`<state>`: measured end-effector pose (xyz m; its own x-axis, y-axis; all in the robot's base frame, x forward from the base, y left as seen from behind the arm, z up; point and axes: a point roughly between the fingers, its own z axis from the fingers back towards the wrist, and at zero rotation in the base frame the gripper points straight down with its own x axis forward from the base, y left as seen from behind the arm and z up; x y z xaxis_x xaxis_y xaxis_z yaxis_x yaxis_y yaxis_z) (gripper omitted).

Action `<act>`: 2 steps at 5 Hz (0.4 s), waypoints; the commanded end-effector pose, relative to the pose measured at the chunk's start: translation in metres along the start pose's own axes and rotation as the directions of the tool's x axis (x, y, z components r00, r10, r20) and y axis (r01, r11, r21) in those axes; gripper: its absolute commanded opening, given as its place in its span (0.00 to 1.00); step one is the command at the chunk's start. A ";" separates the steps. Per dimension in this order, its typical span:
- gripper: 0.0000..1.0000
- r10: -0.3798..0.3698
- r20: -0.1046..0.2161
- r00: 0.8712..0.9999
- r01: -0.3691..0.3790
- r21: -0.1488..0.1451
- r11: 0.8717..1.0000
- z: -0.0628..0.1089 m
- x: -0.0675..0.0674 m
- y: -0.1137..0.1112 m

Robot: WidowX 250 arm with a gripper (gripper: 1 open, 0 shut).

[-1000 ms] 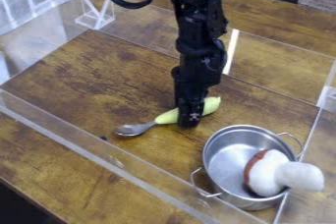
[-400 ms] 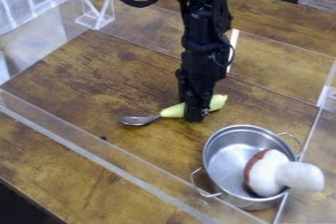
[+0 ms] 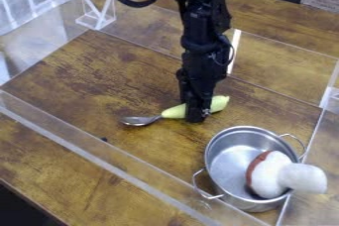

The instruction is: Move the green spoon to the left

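Beneath me lies the wooden table (image 3: 79, 81), brown planks with a dark grain, and on it a clear acrylic barrier (image 3: 93, 156) whose walls run along the near edge and up the right side. My arm (image 3: 199, 22) is the next biggest thing here — black, jointed, coming in from the top of the view and dropping almost straight down to the middle of the table.

To the lower right stands a steel pot (image 3: 228, 159), round and shiny, with small loop handles at its rim. A white-and-red mushroom-like toy (image 3: 281, 177) lies in it, its pale end leaning over the pot's right edge.

My gripper (image 3: 196, 111) points down at the tabletop, its jaws closed on the thick handle of the green spoon (image 3: 179, 113). The spoon lies flat on the wood just up and left of the pot, near it but not touching. Its yellow-green handle shows on both sides of my fingers — one end toward the right, the other toward the left, where the silver bowl rests on the table. A narrow white strip shows behind my arm.
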<state>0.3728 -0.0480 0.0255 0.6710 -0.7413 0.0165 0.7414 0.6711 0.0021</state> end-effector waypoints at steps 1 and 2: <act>0.00 0.007 0.018 1.000 -0.008 0.010 1.000 0.013 -0.001 0.007; 0.00 0.004 0.018 1.000 -0.004 -0.006 1.000 0.014 0.002 0.007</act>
<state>0.3738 -0.0489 0.0279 0.6650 -0.7468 0.0109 0.7467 0.6645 -0.0281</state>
